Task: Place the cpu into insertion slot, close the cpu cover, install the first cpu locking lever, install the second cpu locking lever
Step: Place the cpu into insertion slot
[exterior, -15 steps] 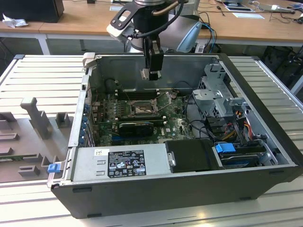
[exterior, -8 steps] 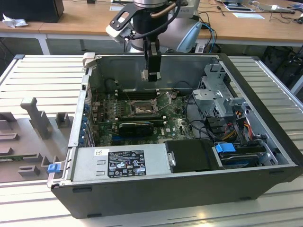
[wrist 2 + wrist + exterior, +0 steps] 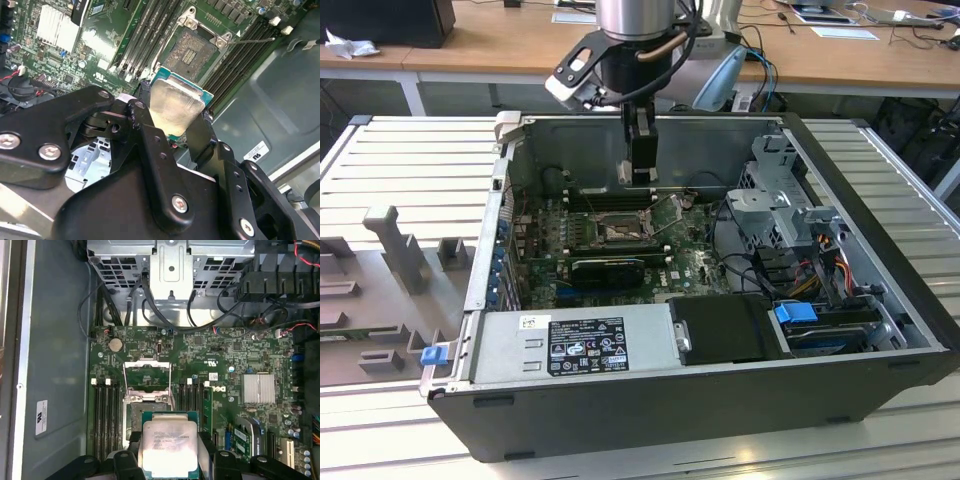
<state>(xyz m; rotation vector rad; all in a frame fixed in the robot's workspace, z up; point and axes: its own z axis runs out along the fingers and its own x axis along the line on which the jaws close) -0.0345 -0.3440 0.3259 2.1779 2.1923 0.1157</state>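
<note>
So that its contacts go untouched, the black gripper (image 3: pixel 640 172) pinches the square silver cpu (image 3: pixel 170 447) edgewise above the dark-framed insertion slot (image 3: pixel 192 52).

Silver cylindrical arm (image 3: pixel 636 15) w/ cables (image 3: pixel 670 48) looped at the wrist. The gripper (image 3: pixel 640 175) is black, jointed links w/ silver screws (image 3: pixel 50 151).

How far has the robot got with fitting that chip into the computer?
Early on. Done: the gripper has the cpu picked up. In hand: it holds the chip above the motherboard, close to the insertion slot. Left: the slot is empty, the cpu cover stands open and a locking lever sticks out unlatched, so seating, closing and both levers are not yet done.
</note>
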